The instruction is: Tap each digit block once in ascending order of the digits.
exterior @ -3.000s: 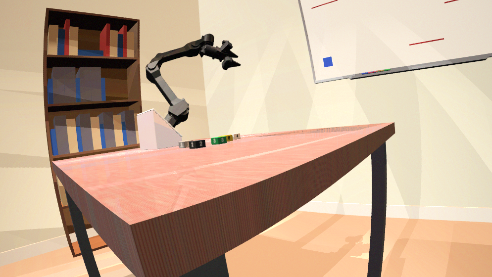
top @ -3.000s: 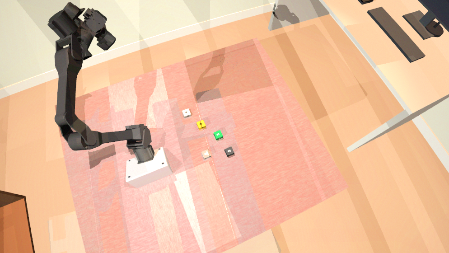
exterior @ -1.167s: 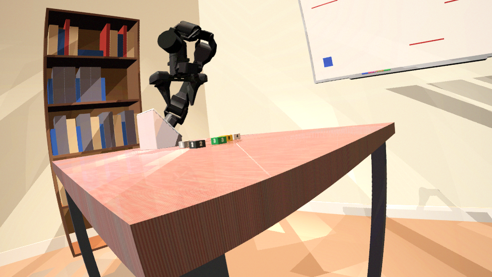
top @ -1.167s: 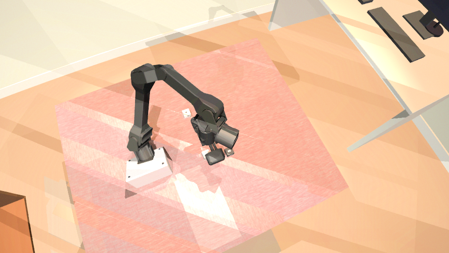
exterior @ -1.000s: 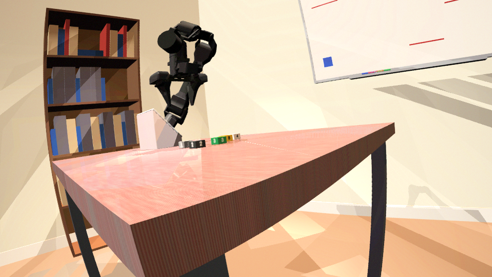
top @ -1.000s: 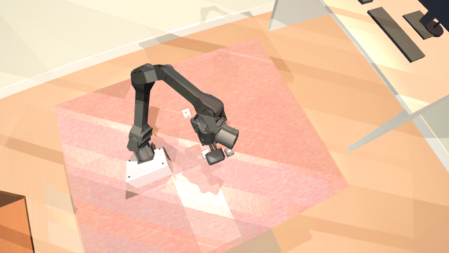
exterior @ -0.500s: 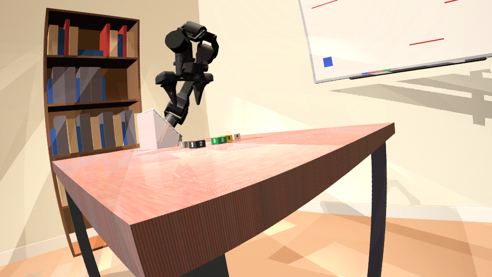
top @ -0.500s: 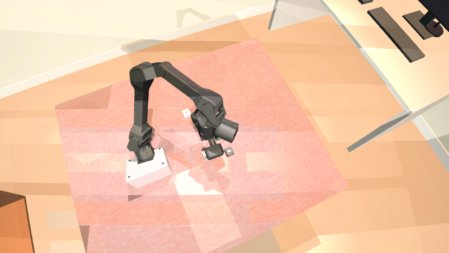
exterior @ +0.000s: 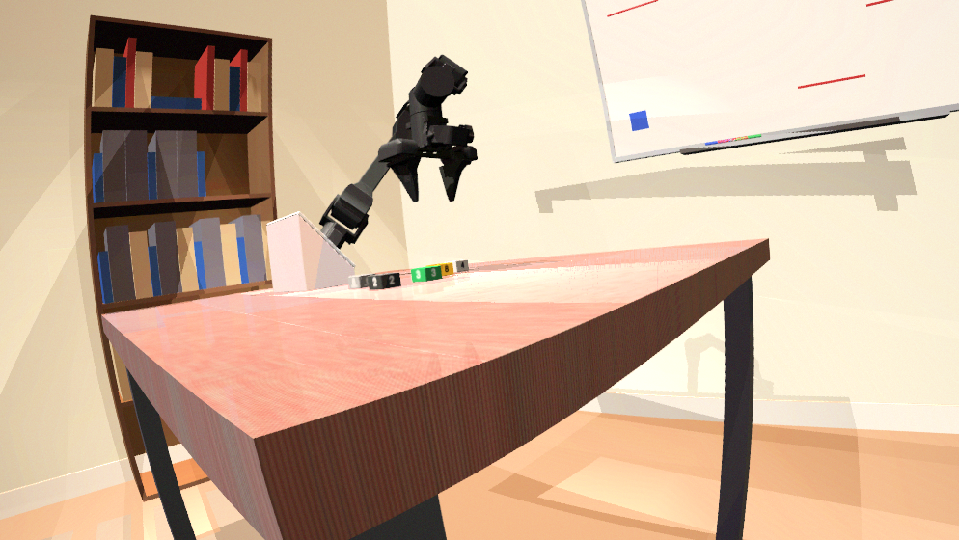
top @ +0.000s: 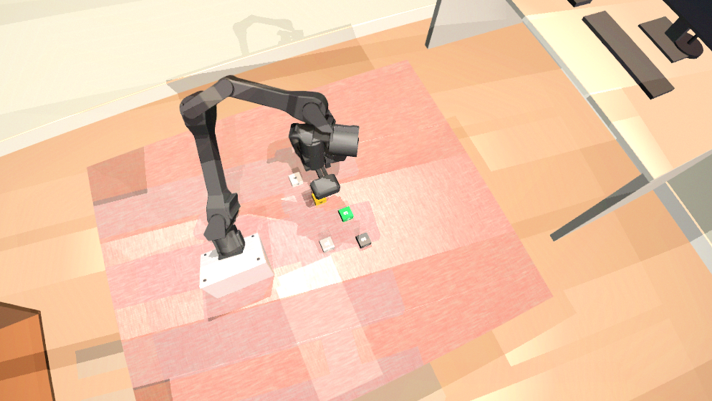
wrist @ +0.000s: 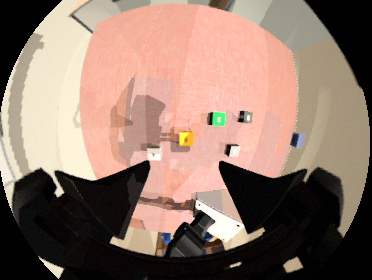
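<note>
A green block (top: pixel 345 214) (exterior: pixel 426 273) (wrist: pixel 218 119) shows 3. A dark block (top: pixel 363 240) (exterior: pixel 383 281) (wrist: pixel 246 117) shows 2. A white block (top: pixel 295 179) (exterior: pixel 461 265) (wrist: pixel 154 153) shows 4. A yellow block (top: pixel 319 201) (exterior: pixel 447 268) (wrist: pixel 186 139) shows a digit like 6 or 8, and is partly hidden by a finger in the top view. A pale block (top: pixel 326 244) (exterior: pixel 354 282) (wrist: pixel 233 150) sits nearest the base; its digit is hard to read. My gripper (exterior: pixel 433 200) (wrist: pixel 185 165) is open and empty, pointing down, high above the blocks.
The blocks stand apart on the reddish table (top: pixel 448 258) (exterior: pixel 302 375) (wrist: pixel 200 45). The arm's white base (top: pixel 236 268) (exterior: pixel 295 255) (wrist: pixel 220 225) stands on it. A bookcase (exterior: pixel 180 121) and a whiteboard (exterior: pixel 738 53) are beyond the table.
</note>
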`<action>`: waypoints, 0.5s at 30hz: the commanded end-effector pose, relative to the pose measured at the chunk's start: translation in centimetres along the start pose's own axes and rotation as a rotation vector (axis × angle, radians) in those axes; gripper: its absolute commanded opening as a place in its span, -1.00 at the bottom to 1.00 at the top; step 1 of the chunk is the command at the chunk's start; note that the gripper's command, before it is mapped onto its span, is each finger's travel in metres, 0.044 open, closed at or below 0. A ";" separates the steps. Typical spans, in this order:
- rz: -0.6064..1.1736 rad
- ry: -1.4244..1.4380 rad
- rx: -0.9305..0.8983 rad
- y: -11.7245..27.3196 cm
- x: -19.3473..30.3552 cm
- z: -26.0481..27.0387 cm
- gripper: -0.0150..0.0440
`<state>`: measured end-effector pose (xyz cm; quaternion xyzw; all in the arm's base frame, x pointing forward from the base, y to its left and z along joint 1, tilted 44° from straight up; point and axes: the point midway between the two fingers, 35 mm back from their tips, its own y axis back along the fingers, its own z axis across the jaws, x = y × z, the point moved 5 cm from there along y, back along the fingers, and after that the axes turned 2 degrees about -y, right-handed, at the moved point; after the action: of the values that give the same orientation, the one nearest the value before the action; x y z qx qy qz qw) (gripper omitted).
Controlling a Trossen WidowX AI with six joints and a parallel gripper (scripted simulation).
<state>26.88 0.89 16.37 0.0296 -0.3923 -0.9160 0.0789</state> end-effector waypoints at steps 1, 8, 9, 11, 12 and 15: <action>-0.003 -0.005 -0.007 0.0 0.0 0.2 0.86; -0.003 -0.005 -0.007 0.0 0.0 0.2 0.86; -0.003 -0.005 -0.007 0.0 0.0 0.2 0.86; -0.003 -0.005 -0.007 0.0 0.0 0.2 0.86; -0.003 -0.005 -0.007 0.0 0.0 0.2 0.86; -0.002 -0.004 -0.007 0.0 0.1 0.3 0.86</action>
<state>26.82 0.99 16.49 0.0297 -0.3918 -0.9162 0.0784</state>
